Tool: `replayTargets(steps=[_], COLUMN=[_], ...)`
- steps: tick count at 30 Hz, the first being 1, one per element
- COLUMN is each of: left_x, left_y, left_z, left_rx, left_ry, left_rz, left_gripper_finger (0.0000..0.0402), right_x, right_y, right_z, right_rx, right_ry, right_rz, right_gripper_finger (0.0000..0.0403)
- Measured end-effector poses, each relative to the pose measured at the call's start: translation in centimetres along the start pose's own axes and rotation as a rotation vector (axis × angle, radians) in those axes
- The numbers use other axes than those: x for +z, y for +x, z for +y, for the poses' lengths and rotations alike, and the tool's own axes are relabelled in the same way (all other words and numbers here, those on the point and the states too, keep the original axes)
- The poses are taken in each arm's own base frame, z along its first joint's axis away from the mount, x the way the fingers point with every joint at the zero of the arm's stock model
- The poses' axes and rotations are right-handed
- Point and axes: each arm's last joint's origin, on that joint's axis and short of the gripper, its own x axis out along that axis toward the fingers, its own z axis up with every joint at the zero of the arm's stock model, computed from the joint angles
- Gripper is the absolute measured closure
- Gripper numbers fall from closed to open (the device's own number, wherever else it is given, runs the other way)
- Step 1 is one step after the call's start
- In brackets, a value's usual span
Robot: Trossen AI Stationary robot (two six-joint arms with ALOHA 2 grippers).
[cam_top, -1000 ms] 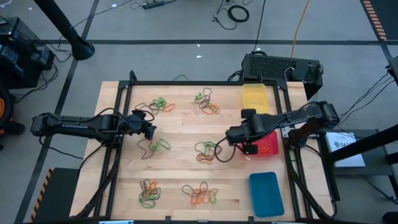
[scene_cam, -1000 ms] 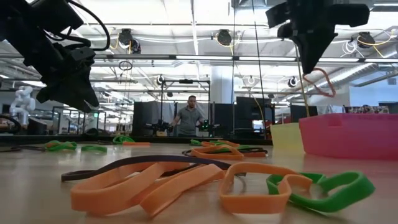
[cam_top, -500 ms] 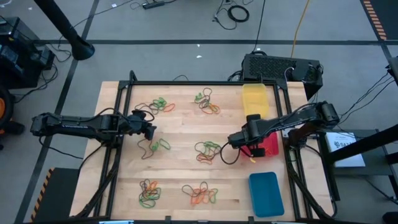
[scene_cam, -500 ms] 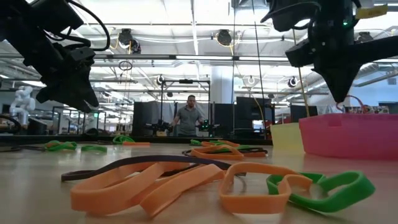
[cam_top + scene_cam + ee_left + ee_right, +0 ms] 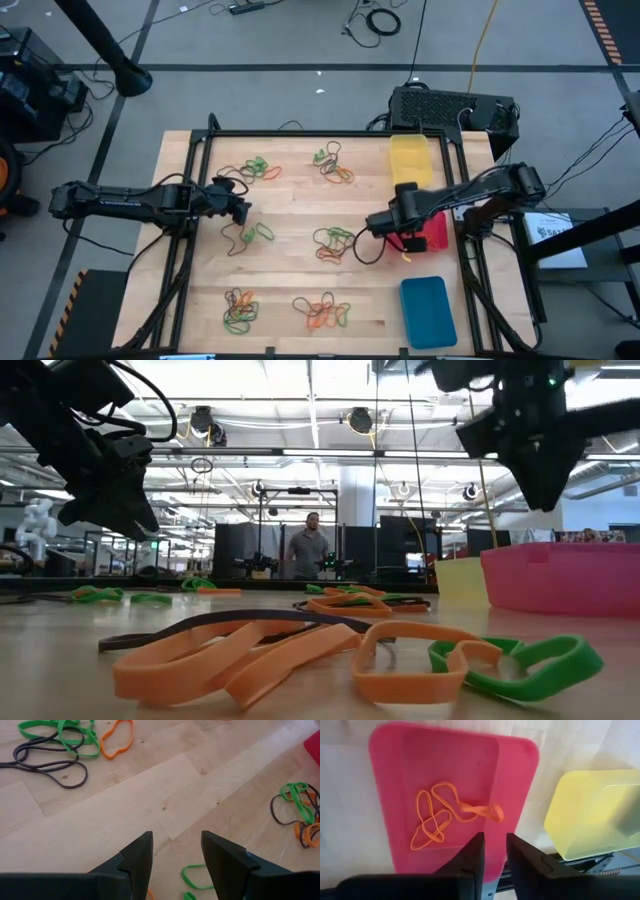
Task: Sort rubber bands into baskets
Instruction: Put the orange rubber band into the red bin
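Orange, green and dark rubber bands lie in loose heaps on the wooden table, among them heaps at the far side (image 5: 335,165), in the middle (image 5: 333,243) and near the front (image 5: 325,313). The red basket (image 5: 437,232) holds orange rubber bands (image 5: 445,815) flat on its floor. The yellow basket (image 5: 411,158) stands beyond it and the blue basket (image 5: 427,312) nearer the front. My right gripper (image 5: 495,852) hangs over the red basket, pointing down, open with nothing between its fingers. My left gripper (image 5: 176,855) hovers open at the table's left, above bare wood.
A black box (image 5: 455,108) with cables sits behind the yellow basket. A dark frame rail (image 5: 300,134) runs around the table. A green band (image 5: 195,875) lies just below my left gripper. In the room beyond the table a person (image 5: 308,550) stands.
My right gripper has carried an orange band toward the table's right edge, over the red basket, sunk a little and opened. The band, which hung below the fingers, has fallen into the red basket.
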Motion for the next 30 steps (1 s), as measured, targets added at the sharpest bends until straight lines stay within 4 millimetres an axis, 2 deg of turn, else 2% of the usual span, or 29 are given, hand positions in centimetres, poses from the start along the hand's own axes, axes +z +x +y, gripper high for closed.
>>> replayTargets(steps=[4, 7, 11, 14, 18, 22, 30], left_x=[0.0, 0.1, 0.1, 0.1, -0.1, -0.4, -0.9], left_y=[0.0, 0.0, 0.0, 0.0, 0.0, 0.0, -0.1], left_z=[0.0, 0.1, 0.1, 0.1, 0.1, 0.1, 0.4], left_rx=[0.014, 0.018, 0.019, 0.019, 0.000, -0.026, -0.033], left_ry=[0.000, 0.008, 0.009, 0.016, 0.085, 0.124, 0.185], left_rz=[-0.017, -0.021, -0.022, -0.021, 0.014, 0.083, 0.167], left_gripper_finger=[0.0227, 0.0227, 0.0227, 0.0227, 0.0226, 0.0227, 0.0226], right_x=[0.7, 2.3, 5.5, 8.5, 12.5, 16.3, 23.3], right_y=[-1.7, -3.1, -4.9, -6.5, -7.0, -6.0, -0.5], right_z=[-0.3, -0.4, -0.2, 0.3, 2.0, 4.1, 7.5], right_rx=[0.017, 0.054, 0.193, 0.312, 0.324, 0.327, 0.260], right_ry=[0.055, 0.147, 0.237, 0.178, 0.067, 0.036, 0.000], right_rz=[-0.099, -0.281, -0.636, -0.925, -1.203, -1.402, -1.683], right_gripper_finger=[0.0317, 0.0316, 0.0318, 0.0318, 0.0318, 0.0319, 0.0319])
